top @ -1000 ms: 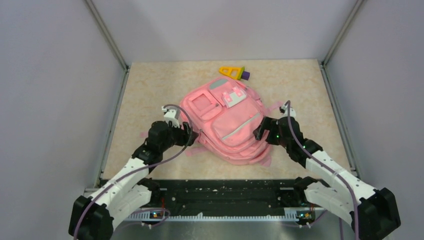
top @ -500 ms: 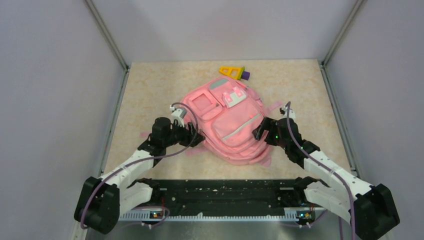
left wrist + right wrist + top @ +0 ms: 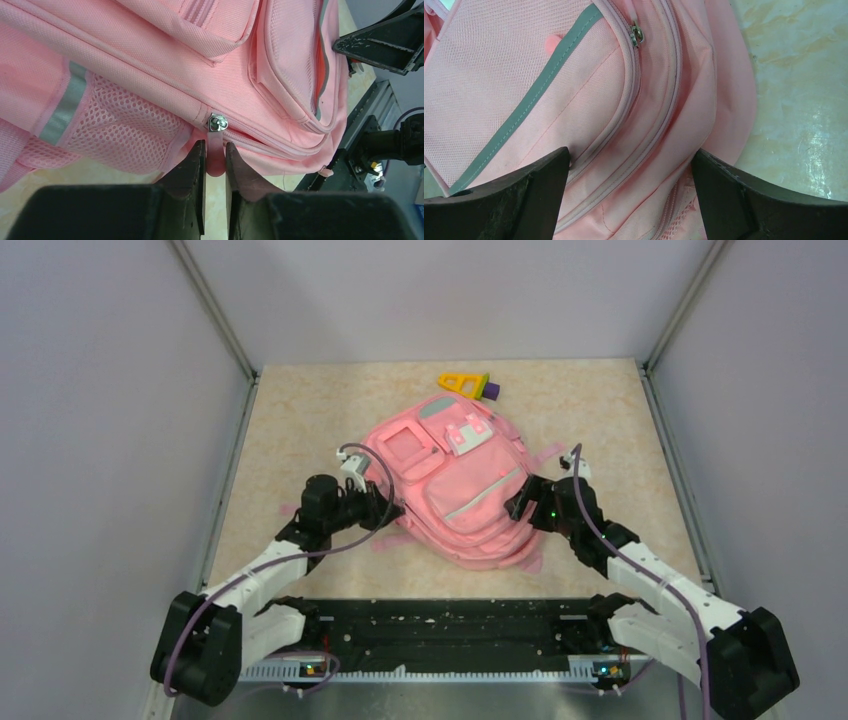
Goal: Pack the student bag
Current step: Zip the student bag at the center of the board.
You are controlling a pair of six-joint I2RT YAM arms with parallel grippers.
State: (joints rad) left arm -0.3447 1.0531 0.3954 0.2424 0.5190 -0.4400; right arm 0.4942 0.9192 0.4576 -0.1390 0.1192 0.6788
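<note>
- student bag (image 3: 455, 490) lay flat mid-bench (image 3: 300, 420), front pockets and window patch facing up. Zips looked closed, so packing had probably not started.
- zipper pull (image 3: 215, 136): a pink tab hanging off a metal slider on the long seam, right by the mesh side pocket (image 3: 125, 135) on the bag's left edge.
- left pincer (image 3: 215, 150) was clamped on that tab, one finger each side, with the tab filling the narrow gap. It sat low against the bag's side, likely gripping to drag the zip open so things could go in.
- right pincer (image 3: 630, 155) was spread wide and held nothing, straddling the bag's right side over the pocket with the grey strip (image 3: 524, 105). Contact with the fabric was unclear. It was probably placed there to pin the bag so it wouldn't slide when the zip got pulled.
- front-pocket slider (image 3: 636, 35) sat in the right wrist view with nothing on it.
- yellow and purple toy (image 3: 468, 386) lay on the bench just beyond the bag's far end, well apart from both pincers. It was likely something to pack.
</note>
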